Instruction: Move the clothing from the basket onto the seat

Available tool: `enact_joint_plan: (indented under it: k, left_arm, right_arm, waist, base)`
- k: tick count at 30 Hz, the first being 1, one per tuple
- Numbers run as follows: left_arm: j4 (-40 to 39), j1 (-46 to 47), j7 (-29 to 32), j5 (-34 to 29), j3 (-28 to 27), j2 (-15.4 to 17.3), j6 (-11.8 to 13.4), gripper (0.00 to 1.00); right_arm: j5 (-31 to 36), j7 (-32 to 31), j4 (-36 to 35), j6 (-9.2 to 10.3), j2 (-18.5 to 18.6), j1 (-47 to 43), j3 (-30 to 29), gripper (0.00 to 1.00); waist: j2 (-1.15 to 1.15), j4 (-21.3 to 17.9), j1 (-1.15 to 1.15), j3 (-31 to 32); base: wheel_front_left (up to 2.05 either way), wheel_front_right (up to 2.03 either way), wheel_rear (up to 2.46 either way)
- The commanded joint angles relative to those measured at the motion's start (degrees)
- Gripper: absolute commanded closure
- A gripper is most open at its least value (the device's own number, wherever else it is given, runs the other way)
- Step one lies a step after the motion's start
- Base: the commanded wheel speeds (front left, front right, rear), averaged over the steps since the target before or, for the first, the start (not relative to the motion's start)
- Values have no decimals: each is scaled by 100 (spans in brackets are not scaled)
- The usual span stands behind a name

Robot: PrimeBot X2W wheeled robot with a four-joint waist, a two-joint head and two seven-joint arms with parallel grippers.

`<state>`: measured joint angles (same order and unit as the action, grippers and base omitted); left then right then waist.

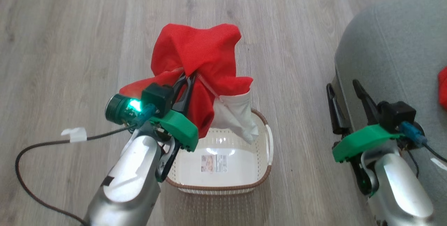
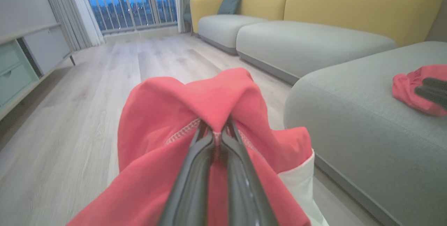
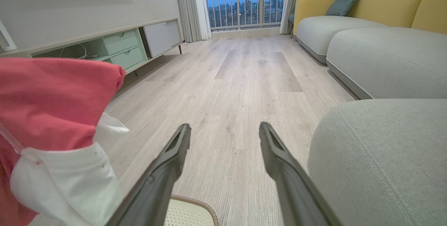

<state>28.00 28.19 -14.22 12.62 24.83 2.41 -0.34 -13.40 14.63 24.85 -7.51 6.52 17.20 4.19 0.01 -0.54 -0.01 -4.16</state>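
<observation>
Hanging from the left gripper [image 1: 187, 79], a bright red garment [image 1: 199, 49] bunches up over the far end of the basket [image 1: 260, 156]. The two dark fingers are pressed almost together on a fold of the cloth beside a white-stitched seam. The left wrist view shows the fabric draped over both fingertips and spilling down either side. A white pocket lining [image 1: 234, 114] dangles from the garment's right side, over the basket's far right rim. Whether its lowest tip touches the rim I cannot tell. The basket stands on the pale wood floor [image 1: 70, 44], just to the right of the left forearm, and the sticker [image 1: 213, 163] shows on its cream bottom. To the right, well apart from the basket, is the grey-green seat [image 1: 391, 44], its rounded corner turned toward the basket. A second red garment [image 1: 443, 88] lies on the seat's top, well in from that corner and cut off by the picture's right side. The right gripper [image 1: 342, 85] hovers by the seat's left edge with its fingers spread wide and nothing between them. In the right wrist view they frame bare floor, with the seat's corner at the right, the hanging red cloth and white lining at the left, and a bit of the basket's brown rim below. A dark cable [image 1: 45, 144] with a white tag [image 1: 74, 134] loops across the floor to the left of the left arm. Beyond the seat, the left wrist view shows further grey cushions with yellow backs [image 2: 363, 6].
</observation>
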Motion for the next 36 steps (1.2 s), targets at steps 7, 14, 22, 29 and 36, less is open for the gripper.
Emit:
enact_joint_plan:
  k: [7, 14, 22, 29, 36]
  left_arm:
    - [-955, 143, -77, -4, -82, 50, 52, 100]
    - [-1331, 110, -77, 5, -47, 49, 67, 100]
    - [-1509, 101, -78, 25, 19, 49, 23, 100]
    - [-1464, 166, -78, 68, 90, 48, -70, 100]
    - [-1376, 270, -78, 138, 218, 48, -140, 100]
  right_arm:
    - [-98, 37, -31, 2, 40, -159, 154, 0]
    - [-152, 37, -13, 2, 16, -215, 175, 0]
    - [-1119, 37, -835, 2, 221, 203, 1146, 0]
    - [-1464, 37, -1390, 2, 521, 813, 2043, 0]
    - [-1534, 37, -1025, 2, 708, 1495, 3312, 0]
  waist:
    - [-1, 31, 1, 369]
    - [-1, 37, 1, 441]
    - [-1, 125, 1, 392]
    - [-1, 240, 1, 319]
    - [-1, 351, 1, 294]
  base:
    - [0, 0, 0]
    - [0, 0, 0]
    - [0, 0, 0]
    - [0, 0, 0]
    - [0, 0, 0]
